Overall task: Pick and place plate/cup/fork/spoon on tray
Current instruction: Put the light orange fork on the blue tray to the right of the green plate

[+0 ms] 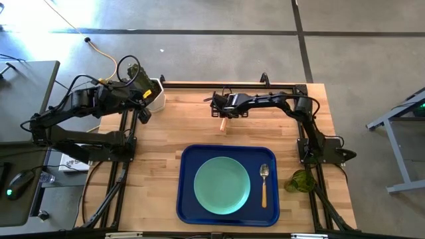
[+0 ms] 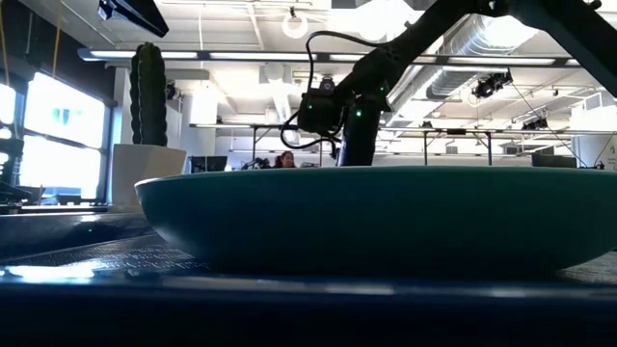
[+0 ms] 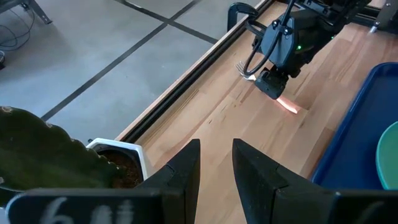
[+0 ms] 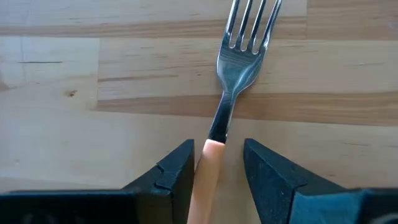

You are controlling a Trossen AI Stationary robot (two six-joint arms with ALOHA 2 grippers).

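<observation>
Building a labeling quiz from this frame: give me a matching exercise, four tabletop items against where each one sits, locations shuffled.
Items:
1. round mint-green plate
2. metal spoon with orange-tan handle
3. metal fork with orange-tan handle
4. dark-green glass cup

Places:
A. bare wood, between the right claw's fingers
B. centre of the deep-blue plastic tray
C. off the tray, at the table's right edge
D. on the tray, right of the plate

Pairs: 1-B, 2-D, 3-A, 4-C

Fork [image 4: 231, 81] handle partly behind tool [image 4: 214, 171]
</observation>
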